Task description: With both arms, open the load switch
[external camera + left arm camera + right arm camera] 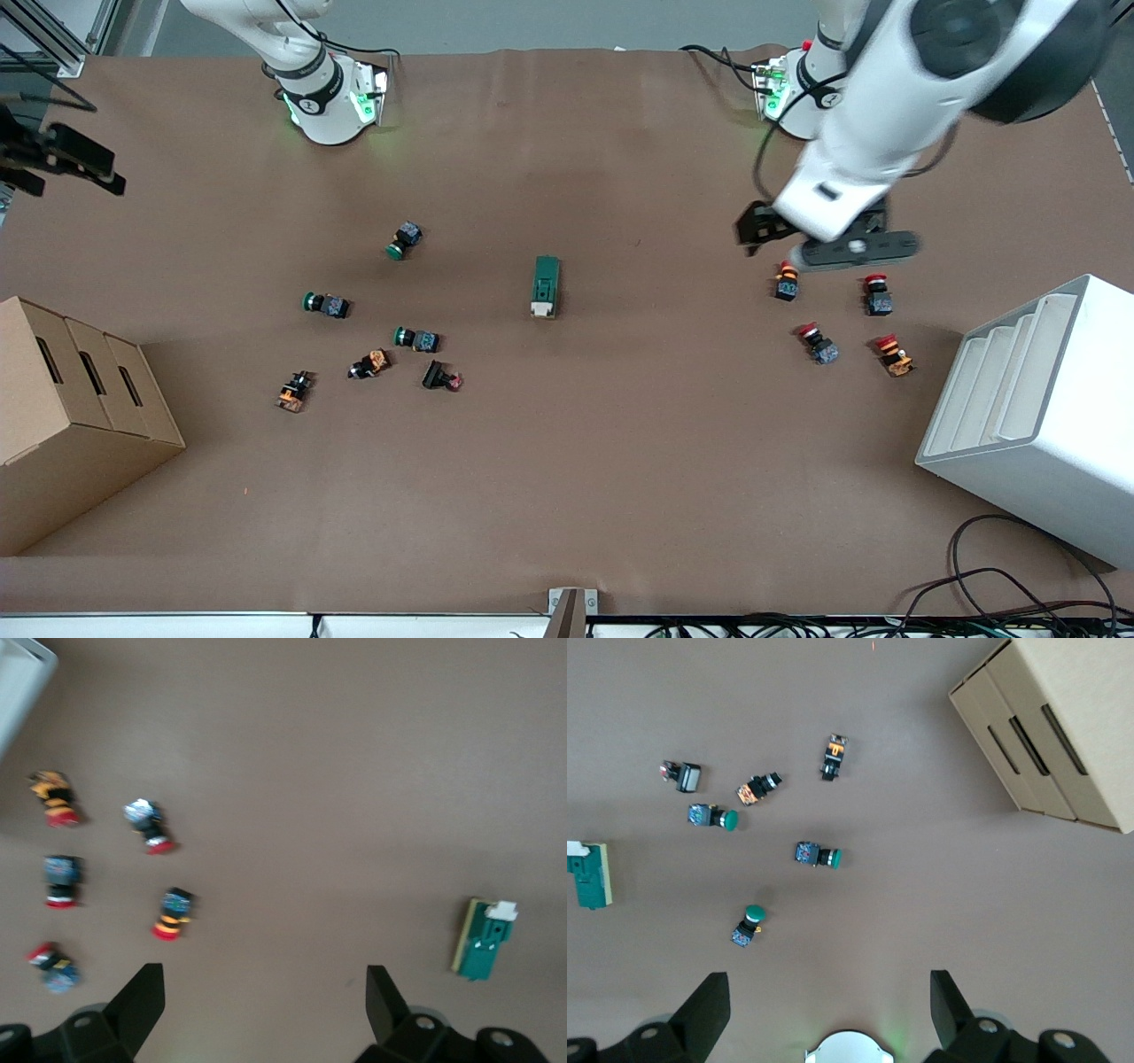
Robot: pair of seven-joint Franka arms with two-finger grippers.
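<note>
The load switch (546,285), a dark-green block with a white lever end turned toward the front camera, lies alone at the table's middle. It also shows in the left wrist view (485,939) and the right wrist view (591,874). My left gripper (850,251) hangs over the table toward the left arm's end, above the red push buttons and well apart from the switch. Its fingers (146,992) are open with nothing between them. My right gripper (830,992) is at the far left edge of the front view; it is open and empty, high over its own green-lit base (328,102).
Green and orange push buttons (416,338) lie scattered toward the right arm's end, red ones (877,294) toward the left arm's end. A cardboard box (71,416) and a white slotted rack (1036,416) stand at the two ends. Cables (1019,594) lie by the front edge.
</note>
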